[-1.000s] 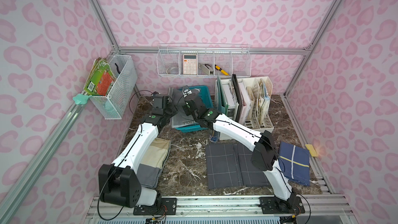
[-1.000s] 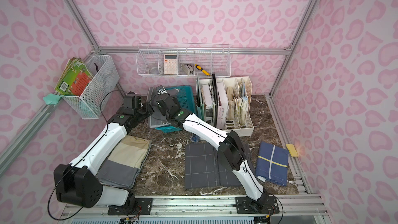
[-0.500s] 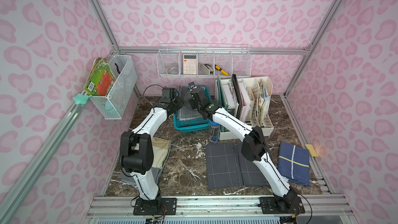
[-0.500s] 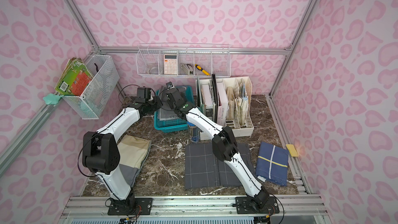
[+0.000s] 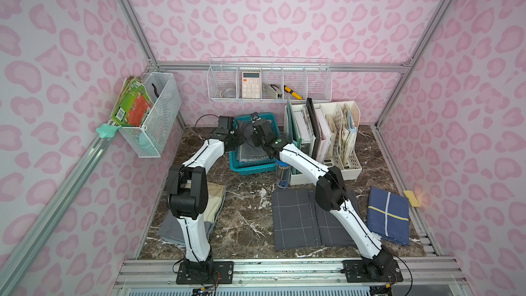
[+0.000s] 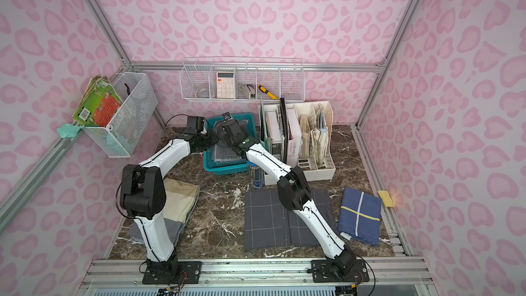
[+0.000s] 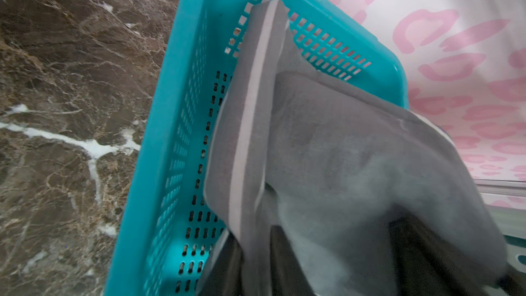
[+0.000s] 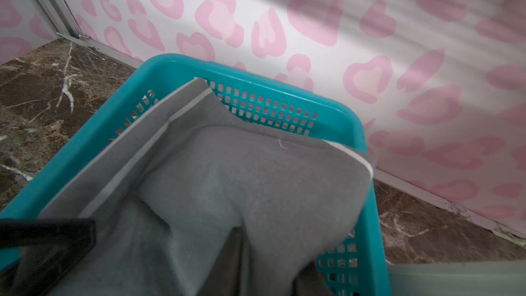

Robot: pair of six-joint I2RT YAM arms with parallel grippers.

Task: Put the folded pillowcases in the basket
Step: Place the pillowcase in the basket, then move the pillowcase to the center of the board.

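The basket, teal plastic with grid holes, stands on the marble table in the upper middle of both top views, close to the pink spotted back wall and just left of a cream file rack packed with folders. The folded pillowcase, grey with a pale stripe along one edge, is inside the basket: its near part lies flat on the bottom, while the far part is raised and sags. In the left wrist view the pillowcase drapes from the lower right of the frame up toward the far corner of the basket, one striped fold leaning on the perforated wall. In the right wrist view the pillowcase rises inside the basket toward the far rim. The left tool and the right tool meet over the far half of the basket, nearly nose to nose. Dark fingers show at the lower left of the right wrist view with cloth lying over them, and dark fingers show under cloth in the left wrist view; whether either tool pinches the pillowcase or stands spread cannot be told. A pen cup stands just right of the basket's near corner. A grey checked cloth and a navy cloth lie in the lower right of the table.
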